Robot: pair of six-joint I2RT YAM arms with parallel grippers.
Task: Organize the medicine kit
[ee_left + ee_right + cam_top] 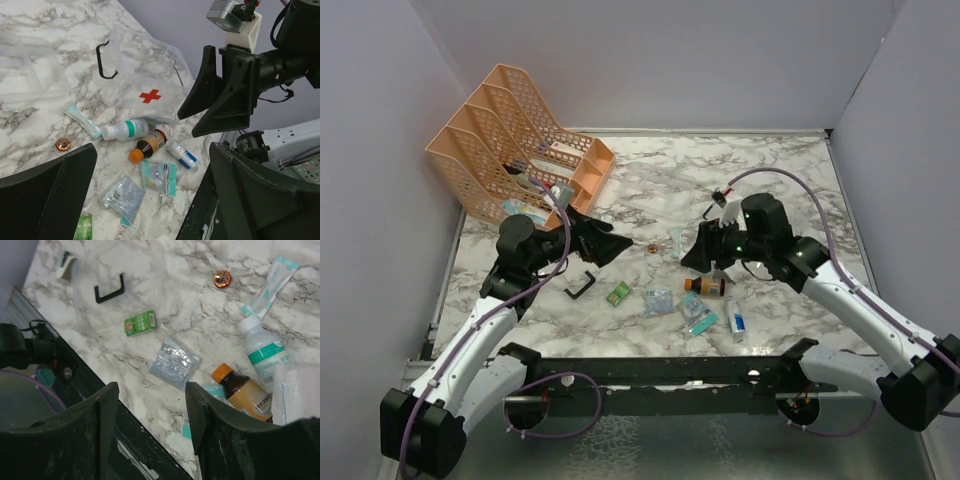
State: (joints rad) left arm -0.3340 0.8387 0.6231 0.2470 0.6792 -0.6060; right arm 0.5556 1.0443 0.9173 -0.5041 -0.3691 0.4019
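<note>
Bottles [126, 130] just beside medicine kit [150, 95] edge.

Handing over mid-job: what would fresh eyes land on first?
The peach mesh file rack at the back left stands out first. Next, sachets lie scattered near the front around an orange-capped brown bottle and a white bottle. The clear medicine kit with its red cross lies beside those bottles.

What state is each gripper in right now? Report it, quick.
Left gripper: open wide, holding nothing.
Right gripper: open, nothing between its fingers.
</note>
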